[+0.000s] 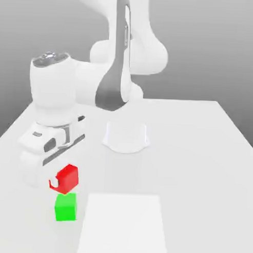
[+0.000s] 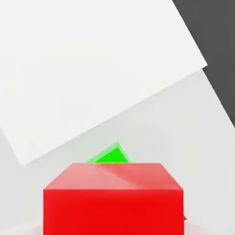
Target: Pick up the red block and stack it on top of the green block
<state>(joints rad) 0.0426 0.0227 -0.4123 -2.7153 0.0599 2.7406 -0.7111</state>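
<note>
Red block (image 2: 113, 211), gripped between the closed jaws of the gripper (image 1: 64, 179), cut off by the hand view's edge and partly covered by a pale fingertip (image 1: 53, 182) in the exterior view. Just below, turned differently, green block (image 1: 66, 207), mostly hidden behind the red in the hand view (touching or apart, impossible to tell). Near it, toward the exterior view's right, white panel (image 1: 123, 224), faint against the pale table (image 1: 199, 167). Farther back, white arm (image 1: 91, 83), cut off above.
</note>
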